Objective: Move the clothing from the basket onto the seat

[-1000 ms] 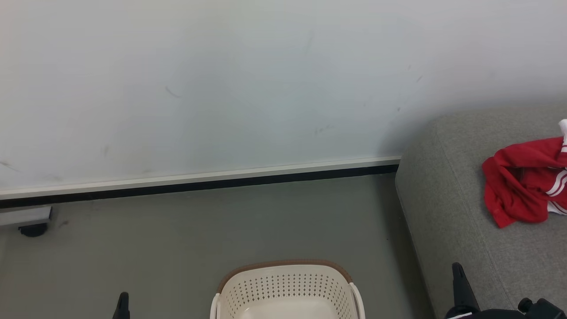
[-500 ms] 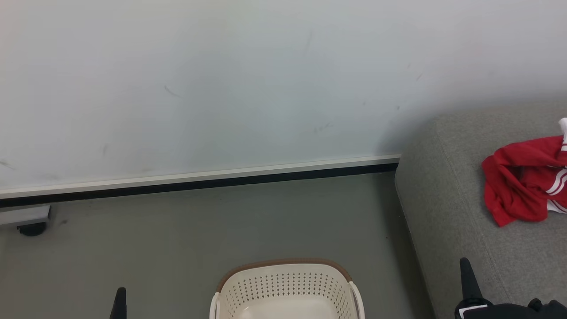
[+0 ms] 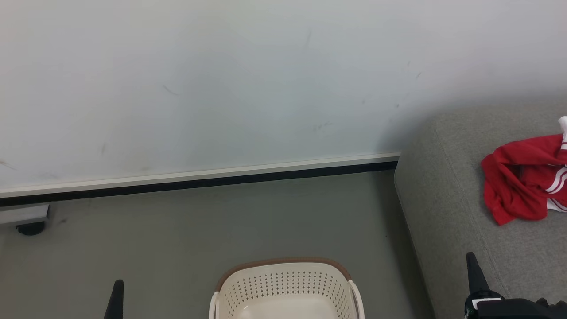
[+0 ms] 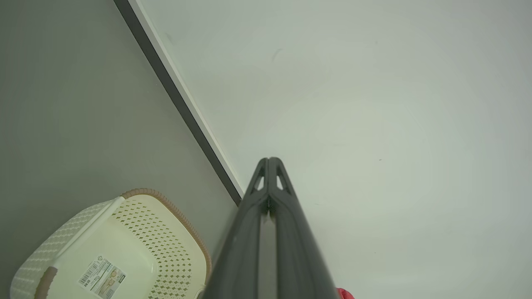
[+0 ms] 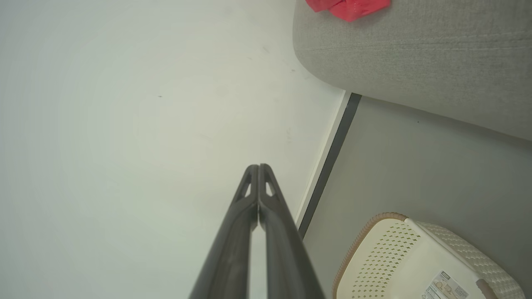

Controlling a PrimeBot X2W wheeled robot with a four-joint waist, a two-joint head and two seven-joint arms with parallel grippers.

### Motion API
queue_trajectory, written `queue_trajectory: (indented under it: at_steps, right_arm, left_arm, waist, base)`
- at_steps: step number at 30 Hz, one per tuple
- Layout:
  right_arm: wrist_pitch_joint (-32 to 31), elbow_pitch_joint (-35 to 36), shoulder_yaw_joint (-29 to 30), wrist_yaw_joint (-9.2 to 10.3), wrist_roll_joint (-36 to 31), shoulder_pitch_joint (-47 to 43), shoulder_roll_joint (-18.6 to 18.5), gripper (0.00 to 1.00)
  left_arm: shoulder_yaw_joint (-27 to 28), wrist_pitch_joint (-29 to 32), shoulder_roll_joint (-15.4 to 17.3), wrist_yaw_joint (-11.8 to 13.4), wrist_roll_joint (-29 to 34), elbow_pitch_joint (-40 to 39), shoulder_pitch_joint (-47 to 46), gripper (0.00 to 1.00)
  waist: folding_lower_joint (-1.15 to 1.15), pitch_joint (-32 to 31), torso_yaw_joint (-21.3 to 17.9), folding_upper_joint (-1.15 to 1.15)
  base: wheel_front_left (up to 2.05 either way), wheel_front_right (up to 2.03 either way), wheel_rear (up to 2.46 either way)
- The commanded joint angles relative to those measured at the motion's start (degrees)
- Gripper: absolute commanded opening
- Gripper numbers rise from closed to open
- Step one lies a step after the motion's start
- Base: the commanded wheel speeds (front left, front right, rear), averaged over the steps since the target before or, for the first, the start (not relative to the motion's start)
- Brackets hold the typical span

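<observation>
The red clothing (image 3: 525, 179) with white stripes lies bunched on the grey seat (image 3: 447, 195) at the right; a red scrap of it shows in the right wrist view (image 5: 349, 6) on the seat (image 5: 415, 54). The cream basket (image 3: 287, 290) with a brown rim stands on the floor at bottom centre, its inside bare but for a label (image 4: 102, 277). My left gripper (image 3: 117, 299) is shut and empty at the basket's left. My right gripper (image 3: 474, 272) is shut and empty beside the seat's front edge. Both wrist views show the fingers pressed together, left (image 4: 269, 162) and right (image 5: 258, 170).
A pale wall (image 3: 221, 88) with a white and black skirting strip (image 3: 199, 181) runs behind the basket. Grey floor (image 3: 177, 239) lies between wall and basket. A grey bar on a black caster (image 3: 26, 219) sits at the far left by the wall.
Both gripper tips have risen slightly in the head view, and the right one has shifted right. The picture has drifted a little; the clothing and basket stay put.
</observation>
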State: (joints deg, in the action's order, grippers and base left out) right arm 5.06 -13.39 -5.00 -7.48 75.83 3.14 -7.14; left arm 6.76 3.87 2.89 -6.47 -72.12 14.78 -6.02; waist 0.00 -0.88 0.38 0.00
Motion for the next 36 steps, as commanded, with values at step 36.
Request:
queue_trajectory:
  at_steps: [36]
  right_arm:
    - [-1.50, 0.20, 1.28, -0.02, 19.85, 3.10, -1.87, 0.00]
  left_arm:
    - [1.77, 5.00, -0.01, -0.36, -16.22, 1.55, -3.33, 0.00]
  waist:
    - [0.00, 0.66, -0.30, 0.00]
  base:
    - [0.00, 0.00, 0.00]
